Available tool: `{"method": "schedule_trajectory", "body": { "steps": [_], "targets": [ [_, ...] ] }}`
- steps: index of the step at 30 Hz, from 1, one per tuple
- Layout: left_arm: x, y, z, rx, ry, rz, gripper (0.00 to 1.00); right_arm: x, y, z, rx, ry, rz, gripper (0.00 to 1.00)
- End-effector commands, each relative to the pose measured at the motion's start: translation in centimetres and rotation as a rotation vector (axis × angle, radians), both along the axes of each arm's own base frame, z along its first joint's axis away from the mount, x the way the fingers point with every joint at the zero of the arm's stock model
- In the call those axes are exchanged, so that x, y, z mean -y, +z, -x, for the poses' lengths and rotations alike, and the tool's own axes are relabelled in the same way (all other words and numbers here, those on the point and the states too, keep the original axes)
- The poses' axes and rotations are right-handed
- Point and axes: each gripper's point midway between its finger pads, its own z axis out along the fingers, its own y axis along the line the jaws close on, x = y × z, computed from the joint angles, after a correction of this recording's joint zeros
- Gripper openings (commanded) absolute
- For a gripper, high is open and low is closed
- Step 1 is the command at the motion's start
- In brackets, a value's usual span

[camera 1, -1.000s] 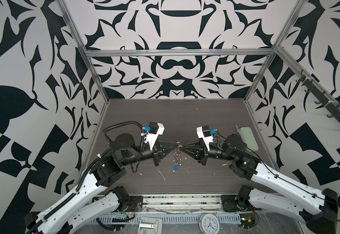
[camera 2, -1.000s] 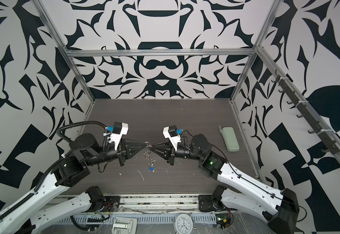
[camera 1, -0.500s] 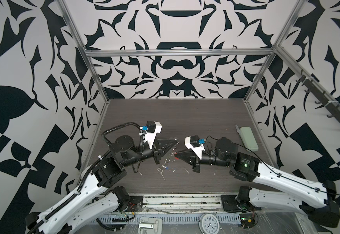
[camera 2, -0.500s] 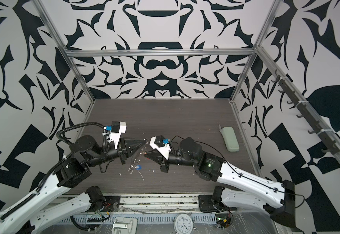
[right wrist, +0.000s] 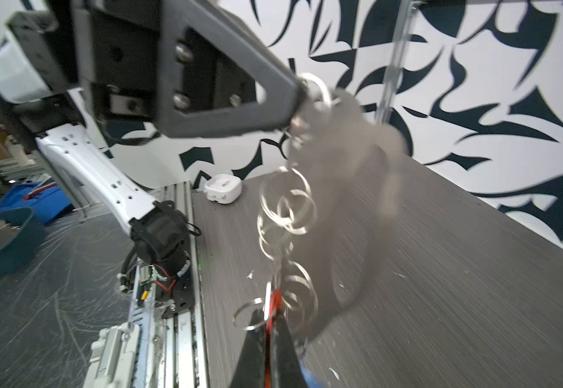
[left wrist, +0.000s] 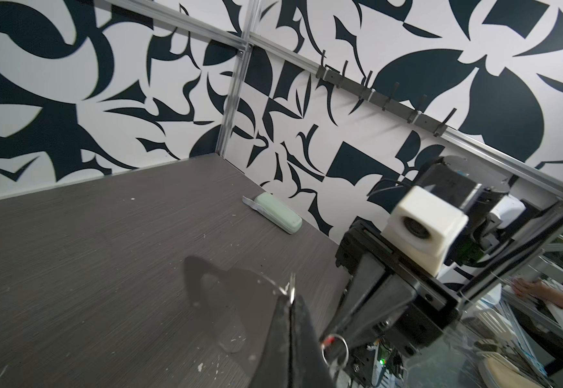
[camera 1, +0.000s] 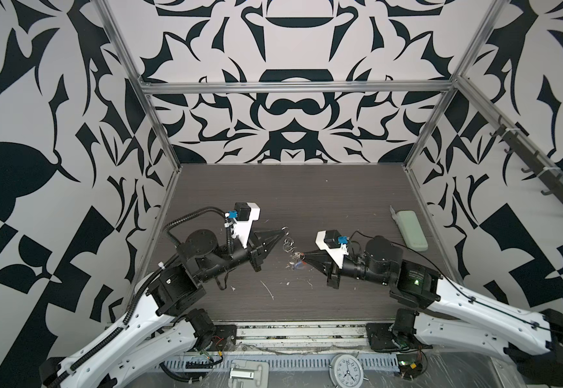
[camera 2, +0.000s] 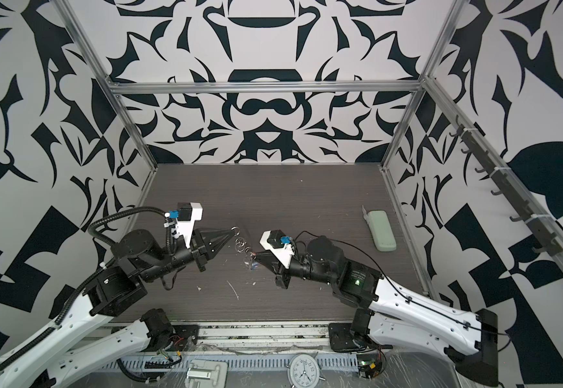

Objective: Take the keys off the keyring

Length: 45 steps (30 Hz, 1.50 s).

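place: robot lab test cell | signs: dark worktop [camera 1: 307, 201] boxed by black-and-white patterned panels [camera 1: 287, 50] on aluminium frame [camera 1: 293, 88] | mounting rail [camera 1: 300, 331], cable duct [camera 1: 290, 363], clock [camera 1: 345, 368] along the worktop's near edge

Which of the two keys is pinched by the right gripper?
The red-tagged key: its tag sits between the shut fingers of the right gripper; the blue-tagged key is outside that grip.

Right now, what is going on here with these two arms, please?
The two arms hold the keyring strung between them above the table. The left gripper is shut on one end of its ring chain. The right gripper is shut on the red-tagged key at the other end. The blue-tagged key hangs just below the right gripper. Both keys look attached to the chain, so no key is off yet.
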Motion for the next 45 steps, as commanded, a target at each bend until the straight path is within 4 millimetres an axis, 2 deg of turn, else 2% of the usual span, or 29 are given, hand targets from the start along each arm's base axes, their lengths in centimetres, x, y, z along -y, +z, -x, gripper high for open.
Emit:
{"method": "schedule_trajectory", "body": {
  "steps": [1,6,9,15,21,26,28,29,30,33,37,39,41,42,45],
  "targets": [
    [-0.9,-2.2,-1.6,-0.023,0.106,-0.048,0.00,1.4,-0.1,-1.5,-0.050,-0.082,-0.065,0.00],
    [-1.1,-7.2,-3.4,-0.125,0.199,-0.115,0.00,3.3,-3.6,-3.6,-0.173,-0.190,-0.071,0.00],
    [-1.3,-11.2,-4.3,-0.241,0.259,-0.163,0.00,4.0,-6.4,-4.3,-0.260,-0.249,-0.055,0.00],
    [-1.7,-18.2,-4.3,-0.465,0.322,-0.254,0.00,5.0,-11.7,-4.8,-0.386,-0.345,0.001,0.00],
    [-2.4,-22.9,-6.0,-0.571,0.419,-0.341,0.00,5.9,-15.8,-6.3,-0.471,-0.457,0.073,0.00],
    [-2.5,-25.4,-8.2,-0.646,0.450,-0.367,0.00,6.2,-18.8,-7.6,-0.524,-0.531,0.131,0.00],
    [-2.7,-26.3,-9.0,-0.666,0.467,-0.381,0.17,6.4,-20.1,-8.2,-0.559,-0.558,0.153,0.00],
    [-3.0,-26.7,-9.5,-0.679,0.481,-0.384,0.33,6.5,-20.8,-8.4,-0.577,-0.574,0.163,0.00],
    [-3.0,-26.7,-9.8,-0.689,0.477,-0.373,0.44,6.6,-21.2,-8.7,-0.592,-0.585,0.170,0.00],
    [-3.3,-26.0,-10.4,-0.681,0.488,-0.348,0.55,6.3,-22.4,-9.1,-0.623,-0.586,0.175,0.00],
    [-3.5,-22.7,-10.8,-0.603,0.491,-0.290,0.67,6.3,-23.2,-9.6,-0.637,-0.597,0.170,0.00],
    [-4.0,-20.7,-10.9,-0.554,0.510,-0.256,1.00,6.6,-23.3,-10.0,-0.639,-0.614,0.159,0.28],
    [-4.5,-18.9,-10.8,-0.509,0.517,-0.237,0.99,7.0,-22.8,-10.4,-0.627,-0.638,0.147,0.47],
    [-4.8,-18.1,-10.8,-0.493,0.531,-0.227,0.99,7.2,-22.3,-10.5,-0.618,-0.646,0.136,0.78],
    [-5.8,-15.8,-11.1,-0.422,0.573,-0.208,0.99,7.8,-20.1,-10.9,-0.564,-0.668,0.102,0.95]
  ]
}}
